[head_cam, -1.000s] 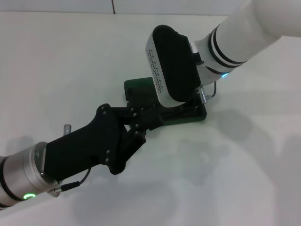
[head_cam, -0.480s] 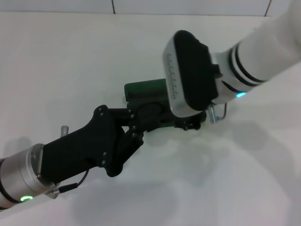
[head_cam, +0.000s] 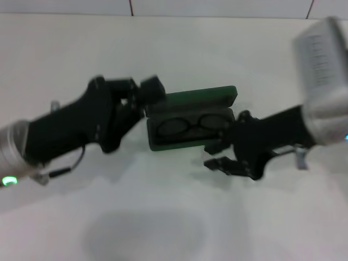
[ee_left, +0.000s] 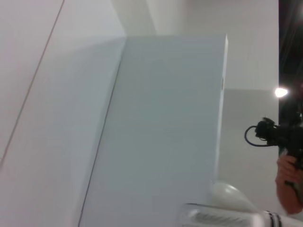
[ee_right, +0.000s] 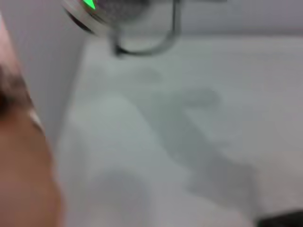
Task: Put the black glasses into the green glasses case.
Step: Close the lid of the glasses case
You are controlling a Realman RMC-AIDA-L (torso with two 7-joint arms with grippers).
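Near the middle of the white surface point(head_cam: 179, 217), a little toward its far edge, the green glasses case point(head_cam: 190, 126) lies open, its lid tipped up on the far side. The black glasses point(head_cam: 187, 124) rest inside the tray, both round lenses lying flat against the dark lining, with nothing gripping them.

The left pincer point(head_cam: 145, 93) sits just beside the case's left end, at the corner where the lid meets the tray; its fingers are bunched and blurred there, so I cannot tell whether they are closed, parted, or touching the lid. The right pincer point(head_cam: 217, 156) is at the case's right front corner, its fingers spread apart and empty, one close to the tray's edge and the other lower over the bare surface. Neither wrist view shows the case or the glasses.

Judging by how things lie, the main part of the job is done: the glasses are in the case. What may remain is checking that the temple arms are tucked fully inside, which cannot be made out here, and perhaps closing the lid, though the task does not ask for that. Otherwise both arms need only pull clear without nudging the case.
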